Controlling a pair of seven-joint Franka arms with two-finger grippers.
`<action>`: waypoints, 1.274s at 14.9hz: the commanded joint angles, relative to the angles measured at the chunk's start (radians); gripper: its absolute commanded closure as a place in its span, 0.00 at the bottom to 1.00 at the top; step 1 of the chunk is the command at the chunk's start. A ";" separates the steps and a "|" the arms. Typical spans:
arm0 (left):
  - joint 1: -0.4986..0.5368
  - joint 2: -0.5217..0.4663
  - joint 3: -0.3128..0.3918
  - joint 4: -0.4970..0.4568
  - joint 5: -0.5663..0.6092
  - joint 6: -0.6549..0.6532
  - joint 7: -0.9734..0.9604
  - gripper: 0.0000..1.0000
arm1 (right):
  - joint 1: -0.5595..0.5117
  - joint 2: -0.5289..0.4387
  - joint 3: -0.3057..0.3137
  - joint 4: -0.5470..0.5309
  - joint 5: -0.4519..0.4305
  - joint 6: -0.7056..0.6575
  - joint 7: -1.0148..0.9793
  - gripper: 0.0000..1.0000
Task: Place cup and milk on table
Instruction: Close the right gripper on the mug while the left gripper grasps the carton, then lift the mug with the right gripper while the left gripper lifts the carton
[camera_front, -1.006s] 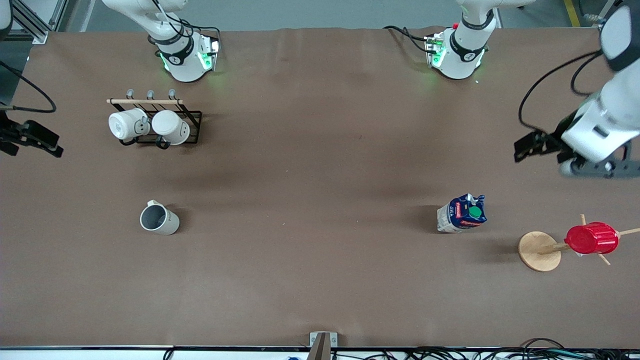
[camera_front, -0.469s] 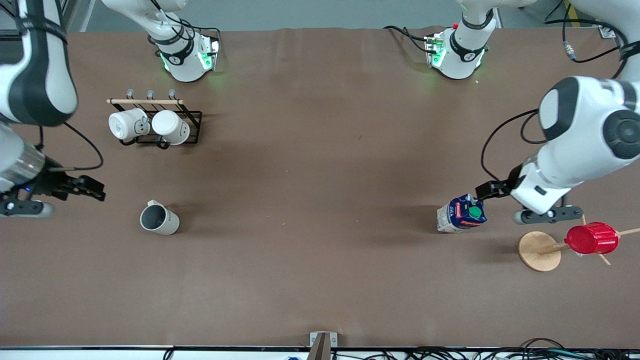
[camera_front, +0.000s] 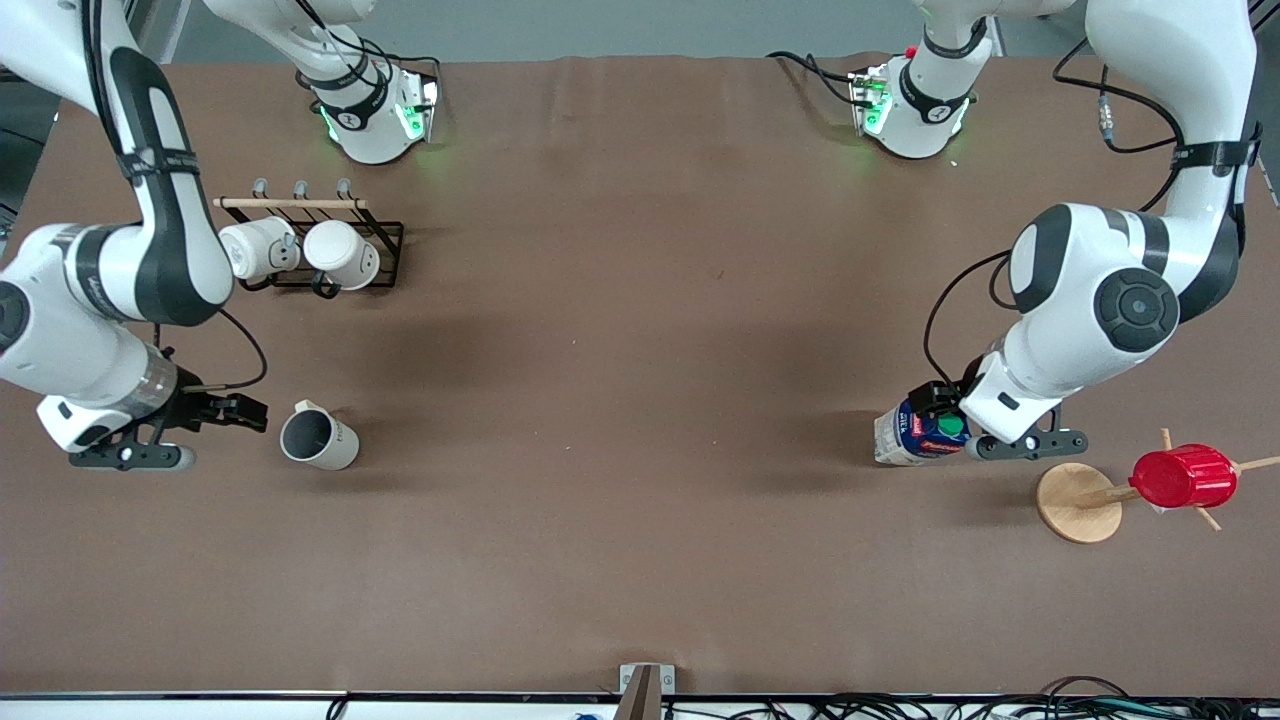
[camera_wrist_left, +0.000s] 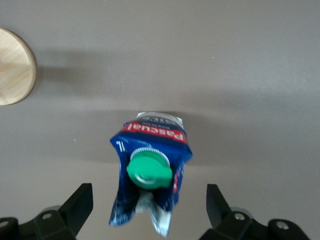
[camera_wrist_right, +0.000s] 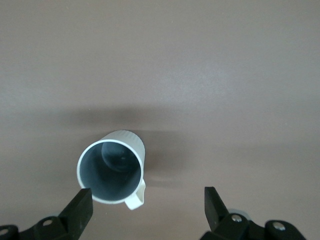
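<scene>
Toward the left arm's end of the table (camera_front: 640, 580), the milk carton (camera_front: 918, 432) stands upright, and the left gripper (camera_wrist_left: 149, 205) hangs over it with fingers spread wide, one on each side of the green cap (camera_wrist_left: 149, 171), touching nothing. At the right arm's end the right gripper (camera_wrist_right: 145, 207), also spread, hovers beside the grey cup (camera_front: 318, 437). This looks like the approach step; next each arm likely needs to descend, centre itself and squeeze.

Surface finishes
Table (camera_front: 620, 420) matt brown; milk (camera_wrist_left: 150, 165) glossy printed carton between open jaws, ribbed plastic cap (camera_wrist_left: 149, 170); cup (camera_wrist_right: 114, 172) smooth, matt.
</scene>
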 joint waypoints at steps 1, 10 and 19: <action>0.006 0.023 0.000 -0.002 0.021 0.036 -0.011 0.00 | 0.001 0.034 -0.002 0.002 0.003 0.025 -0.026 0.02; 0.009 0.051 0.000 0.001 0.012 0.090 -0.014 0.20 | 0.009 0.106 -0.001 0.002 0.004 0.060 -0.048 0.06; 0.003 0.054 0.000 0.004 0.008 0.089 -0.014 0.52 | 0.007 0.146 0.001 0.001 0.007 0.094 -0.074 0.14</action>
